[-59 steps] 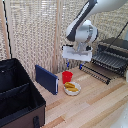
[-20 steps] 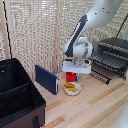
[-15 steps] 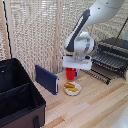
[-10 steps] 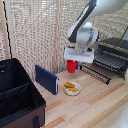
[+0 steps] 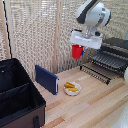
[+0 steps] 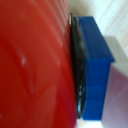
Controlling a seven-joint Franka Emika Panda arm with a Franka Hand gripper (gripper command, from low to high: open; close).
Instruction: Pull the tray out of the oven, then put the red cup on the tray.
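In the exterior view the red cup (image 5: 76, 51) hangs in the air under my gripper (image 5: 78, 49), which is shut on it, well above the wooden table. The tray (image 5: 103, 60), a dark rack of thin bars, sticks out of the oven (image 5: 119, 46) at the exterior view's right, over the lowered door. The cup is left of the tray and a little higher than it. In the wrist view the red cup (image 6: 35, 65) fills most of the picture, pressed against a blue finger pad (image 6: 95, 75).
A small white plate with yellow food (image 5: 72, 88) lies on the table below the cup. A blue flat box (image 5: 46, 79) stands on edge beside it. A large black open case (image 5: 17, 97) takes the exterior view's left. A slatted blind forms the backdrop.
The gripper came down onto the cup beside the plate, shut on it, then lifted it up and toward the exterior view's right, nearer the tray.
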